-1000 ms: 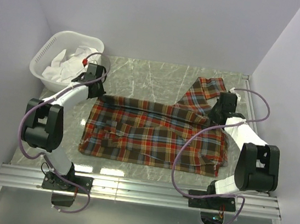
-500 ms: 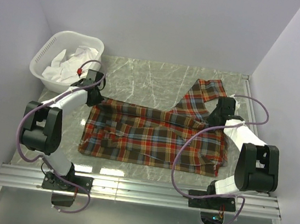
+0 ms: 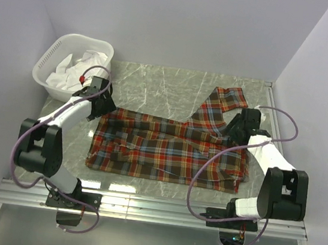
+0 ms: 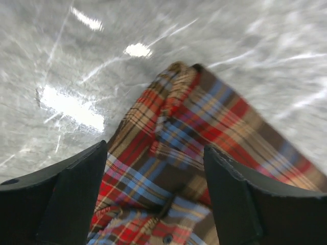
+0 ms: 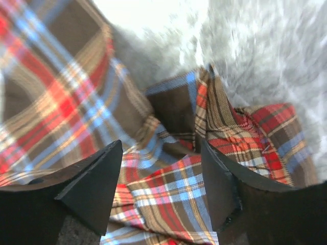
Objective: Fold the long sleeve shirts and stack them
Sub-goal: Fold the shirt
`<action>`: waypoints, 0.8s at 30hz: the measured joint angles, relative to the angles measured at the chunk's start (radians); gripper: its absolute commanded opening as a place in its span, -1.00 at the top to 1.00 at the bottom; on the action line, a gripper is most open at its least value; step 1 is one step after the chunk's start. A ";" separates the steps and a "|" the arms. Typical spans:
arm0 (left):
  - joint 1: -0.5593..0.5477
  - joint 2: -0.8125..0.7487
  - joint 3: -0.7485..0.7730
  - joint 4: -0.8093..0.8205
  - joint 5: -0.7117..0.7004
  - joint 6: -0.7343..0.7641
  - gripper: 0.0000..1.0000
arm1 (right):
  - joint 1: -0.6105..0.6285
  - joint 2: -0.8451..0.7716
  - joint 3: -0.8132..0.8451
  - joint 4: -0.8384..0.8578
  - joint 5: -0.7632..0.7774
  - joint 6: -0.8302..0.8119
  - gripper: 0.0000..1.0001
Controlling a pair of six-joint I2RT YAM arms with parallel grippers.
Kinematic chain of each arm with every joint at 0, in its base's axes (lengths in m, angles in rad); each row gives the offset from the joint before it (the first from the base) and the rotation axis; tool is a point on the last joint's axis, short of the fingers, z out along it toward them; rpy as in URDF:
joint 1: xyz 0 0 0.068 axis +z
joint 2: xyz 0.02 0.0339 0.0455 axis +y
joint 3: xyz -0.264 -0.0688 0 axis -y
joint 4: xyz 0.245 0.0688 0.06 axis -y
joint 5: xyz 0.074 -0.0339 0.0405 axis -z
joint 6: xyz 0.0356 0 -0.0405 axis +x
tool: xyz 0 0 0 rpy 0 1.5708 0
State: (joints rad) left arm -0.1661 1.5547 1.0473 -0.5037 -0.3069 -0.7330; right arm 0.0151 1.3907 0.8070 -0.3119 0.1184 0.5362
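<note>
A plaid long sleeve shirt (image 3: 166, 150) in red, blue and brown checks lies flat across the marble table, folded lengthwise. One sleeve (image 3: 224, 100) stretches toward the back right. My left gripper (image 3: 102, 107) hovers open over the shirt's back-left corner. In the left wrist view that corner (image 4: 214, 117) lies between and below the spread fingers (image 4: 155, 149). My right gripper (image 3: 235, 132) is open over the shirt's right shoulder area, where the sleeve starts. The right wrist view shows bunched plaid cloth (image 5: 61, 92) under the parted fingers (image 5: 161, 148). Neither gripper holds anything.
A white laundry basket (image 3: 47, 57) with white cloths (image 3: 74, 68) in it stands at the back left, close to the left arm. Purple walls close in on three sides. An aluminium rail (image 3: 152, 208) runs along the near edge.
Both grippers have gone from shut to open and let go of the shirt's back edge, which now rests on the table. The right arm shifted slightly toward the near edge.
</note>
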 measured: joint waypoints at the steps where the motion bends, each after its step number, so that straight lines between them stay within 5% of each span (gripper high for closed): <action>1: 0.000 -0.026 0.000 0.000 0.005 0.007 -0.65 | 0.000 -0.015 0.012 -0.005 -0.002 -0.013 -0.42; 7: -0.002 -0.069 0.060 0.007 0.049 0.065 -0.65 | 0.000 0.031 0.175 0.000 -0.007 -0.086 -0.41; 24: -0.011 0.010 0.039 0.078 0.073 0.182 -0.67 | -0.003 0.666 0.853 -0.069 -0.124 -0.195 -0.28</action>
State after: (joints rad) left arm -0.1768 1.5642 1.0863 -0.4259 -0.2337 -0.5514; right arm 0.0120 2.0567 1.6600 -0.3805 -0.0051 0.3416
